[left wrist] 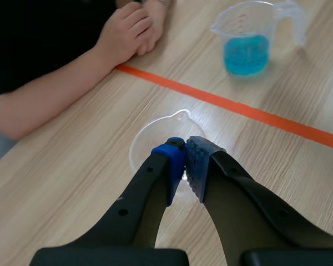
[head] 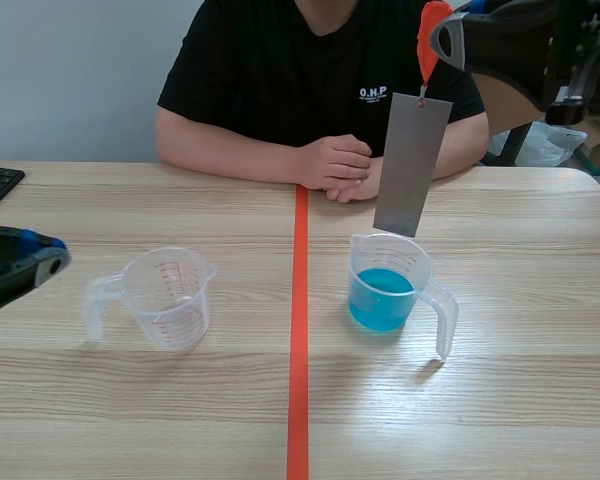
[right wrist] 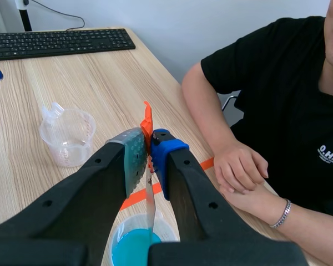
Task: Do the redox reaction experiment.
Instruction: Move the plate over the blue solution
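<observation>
Pale wooden table [head: 500, 420] is shared with a seated person [head: 280, 70], whose hands [head: 335, 165] are folded beyond the cups. To the left of the empty measuring cup [head: 168, 297] the left gripper [left wrist: 184, 166] is closed on nothing. The right gripper [right wrist: 149, 145] is raised above the cup of blue liquid [head: 385, 285], and from it the grey metal strip [head: 412, 165] is hung, pinched by its orange tab [head: 429, 40], with its lower end near the rim. It is judged that the strip should be lowered slowly and plumb, kept centred and off the wall, so nothing is tipped or splashed
</observation>
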{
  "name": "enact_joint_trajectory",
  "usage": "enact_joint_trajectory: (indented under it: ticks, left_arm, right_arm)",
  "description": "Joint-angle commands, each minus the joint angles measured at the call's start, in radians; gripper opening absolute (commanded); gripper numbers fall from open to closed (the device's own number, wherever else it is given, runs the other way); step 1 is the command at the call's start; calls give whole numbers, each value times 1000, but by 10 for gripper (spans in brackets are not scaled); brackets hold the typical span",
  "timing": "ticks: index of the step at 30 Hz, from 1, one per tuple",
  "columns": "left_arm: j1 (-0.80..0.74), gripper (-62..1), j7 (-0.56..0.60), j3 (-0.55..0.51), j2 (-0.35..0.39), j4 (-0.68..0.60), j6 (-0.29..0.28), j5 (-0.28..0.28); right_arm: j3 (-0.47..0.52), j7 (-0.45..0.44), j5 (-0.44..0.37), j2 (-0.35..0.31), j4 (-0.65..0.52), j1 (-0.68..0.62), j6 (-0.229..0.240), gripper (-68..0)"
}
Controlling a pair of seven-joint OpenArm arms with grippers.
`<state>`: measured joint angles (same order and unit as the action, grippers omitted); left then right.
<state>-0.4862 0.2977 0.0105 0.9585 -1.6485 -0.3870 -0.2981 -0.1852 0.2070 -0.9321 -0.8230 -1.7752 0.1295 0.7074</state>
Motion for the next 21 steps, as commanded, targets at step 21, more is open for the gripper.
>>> enact_joint_trajectory:
  ticks: [21]
  left_arm:
    - [552,-562,-141,418,-402,195,0,260]
  right_arm:
    - [13,-18,-17,-13,-3,20,-3,-660]
